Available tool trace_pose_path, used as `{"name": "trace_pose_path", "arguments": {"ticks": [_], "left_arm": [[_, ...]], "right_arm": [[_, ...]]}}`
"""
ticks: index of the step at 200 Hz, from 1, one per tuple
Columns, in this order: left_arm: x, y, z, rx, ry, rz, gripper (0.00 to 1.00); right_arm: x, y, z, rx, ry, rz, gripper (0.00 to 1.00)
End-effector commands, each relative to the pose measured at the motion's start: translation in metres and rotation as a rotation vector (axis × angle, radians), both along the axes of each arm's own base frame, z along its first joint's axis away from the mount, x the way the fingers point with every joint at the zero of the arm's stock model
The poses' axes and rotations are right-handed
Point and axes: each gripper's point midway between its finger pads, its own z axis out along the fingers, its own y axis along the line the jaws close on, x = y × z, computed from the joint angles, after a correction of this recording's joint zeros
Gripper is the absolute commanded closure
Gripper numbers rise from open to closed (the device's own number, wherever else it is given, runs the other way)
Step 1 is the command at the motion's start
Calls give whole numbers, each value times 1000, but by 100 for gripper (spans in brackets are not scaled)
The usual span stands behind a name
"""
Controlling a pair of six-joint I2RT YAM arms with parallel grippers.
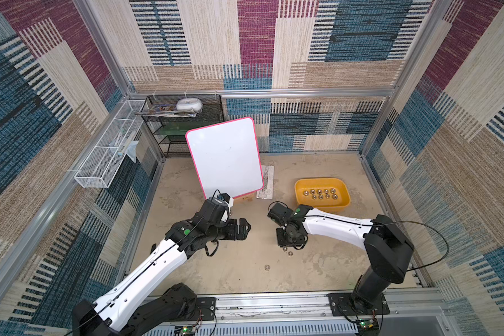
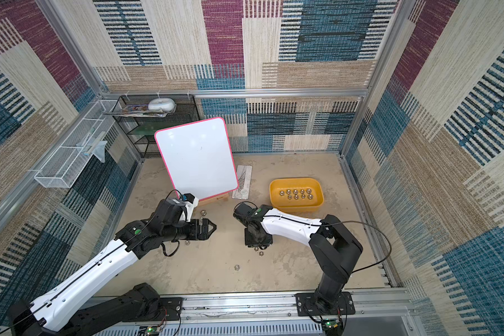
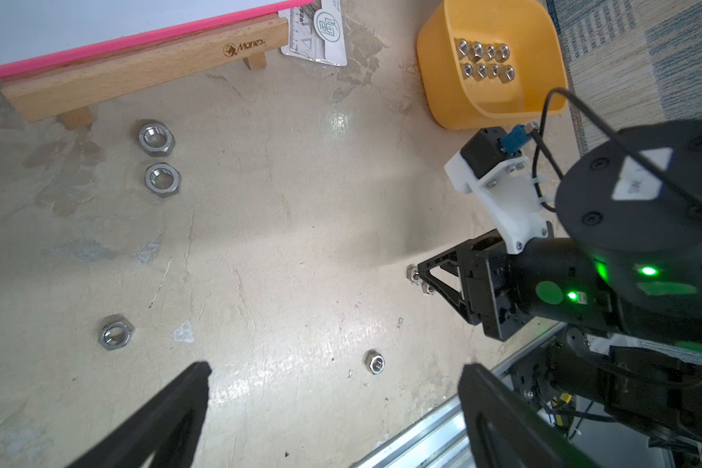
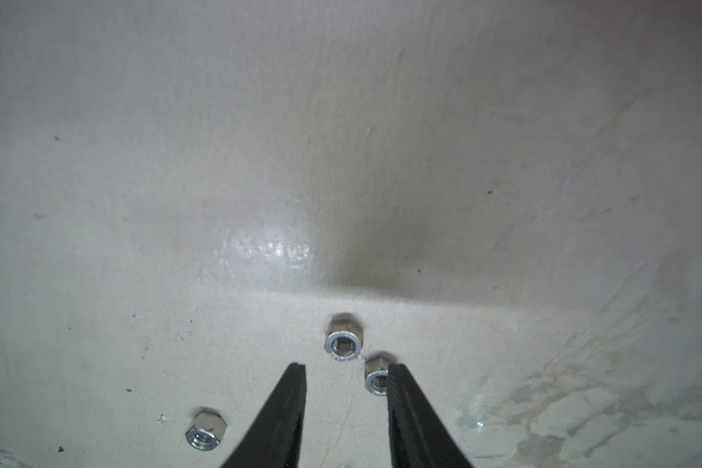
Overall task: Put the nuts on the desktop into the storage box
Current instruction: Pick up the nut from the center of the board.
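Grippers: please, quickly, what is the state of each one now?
Left gripper: wide open, empty.
Right gripper: partly open, low over the desktop; one nut sits between the jaws, not gripped.

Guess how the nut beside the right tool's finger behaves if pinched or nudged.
Shiny rigid metal: the nut is probably slippery and may pop out of the right tool. Lying flat on the desktop, it should slide, not roll, when pushed.
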Motion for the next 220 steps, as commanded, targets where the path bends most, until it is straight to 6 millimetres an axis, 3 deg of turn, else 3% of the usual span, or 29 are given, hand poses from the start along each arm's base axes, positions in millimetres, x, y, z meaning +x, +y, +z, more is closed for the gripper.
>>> {"name": "trace_pose_path", "arguments": {"ticks": [1,125,150,165,220], "left_arm": [[-1,-1,0,-2,0,-11,0],[-3,3,2,7,-6,-6,0],[-3,3,2,7,-6,-7,0],[-3,3,2,7,-5,-6,0],[-1,-1,4,-8,-13,-18,0]], "right_arm": [[-2,7,-3,34,10,-24,61],[-9,9,-28,-13,50,-10,64],[-9,10,-32,-18,54,-8,69],[-6,12,-31,-21,50,-7,77],[9,10,-13,-39,2,3,77]]}}
